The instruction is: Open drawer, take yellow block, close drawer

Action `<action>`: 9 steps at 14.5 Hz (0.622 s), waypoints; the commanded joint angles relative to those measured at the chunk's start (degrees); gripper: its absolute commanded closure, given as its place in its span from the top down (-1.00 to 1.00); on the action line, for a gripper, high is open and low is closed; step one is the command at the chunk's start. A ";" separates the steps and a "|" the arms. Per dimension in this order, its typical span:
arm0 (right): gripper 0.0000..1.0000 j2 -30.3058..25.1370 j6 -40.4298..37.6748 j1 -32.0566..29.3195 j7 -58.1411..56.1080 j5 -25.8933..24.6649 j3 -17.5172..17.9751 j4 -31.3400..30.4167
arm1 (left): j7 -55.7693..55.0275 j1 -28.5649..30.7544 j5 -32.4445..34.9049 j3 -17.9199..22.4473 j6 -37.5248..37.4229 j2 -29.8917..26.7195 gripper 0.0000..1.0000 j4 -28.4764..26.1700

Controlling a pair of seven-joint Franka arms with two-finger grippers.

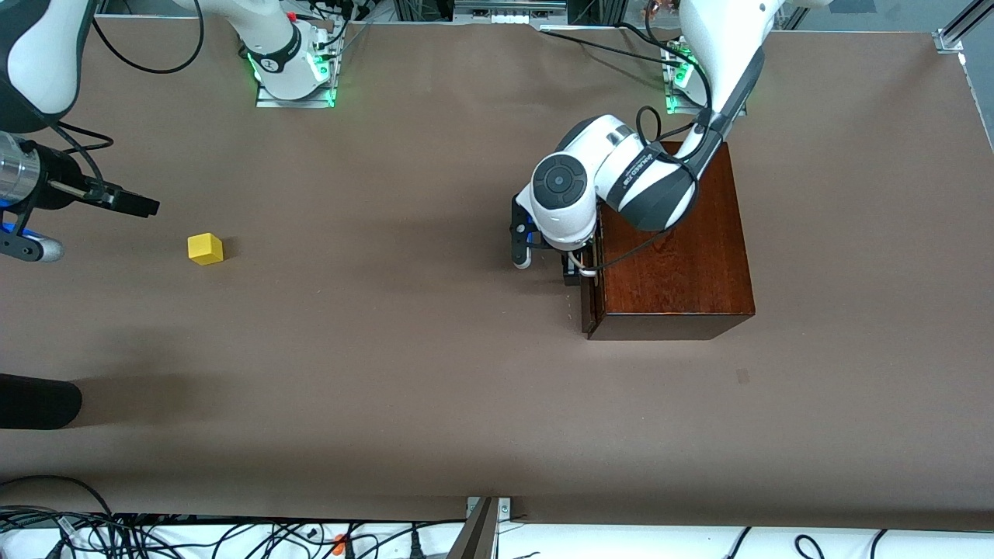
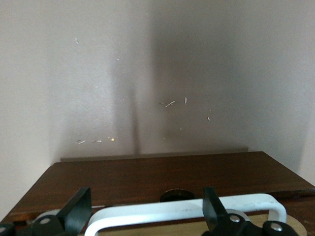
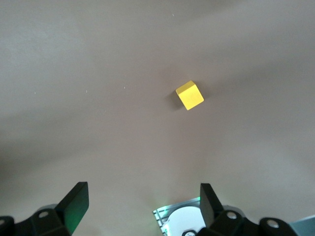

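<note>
The drawer [image 1: 592, 289] handle [image 2: 187, 210] is close to the left gripper [image 2: 145, 206], jaws wide; the right gripper [image 3: 142, 201] is held wide above the table [image 1: 388, 349], near the yellow block [image 1: 205, 248].

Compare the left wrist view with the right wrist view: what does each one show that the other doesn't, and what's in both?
Only the left wrist view shows the wooden box and the drawer with its white handle, which the open left gripper is close to without pinching. Only the right wrist view shows the yellow block, lying out on the table apart from the open right gripper. Both show open fingers and brown tabletop.
</note>
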 commanded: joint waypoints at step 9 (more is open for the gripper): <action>1.00 -13.26 6.38 -12.45 1.29 -10.41 22.69 -5.36 | -23.25 9.29 -6.96 -0.18 -21.00 -13.27 1.00 6.93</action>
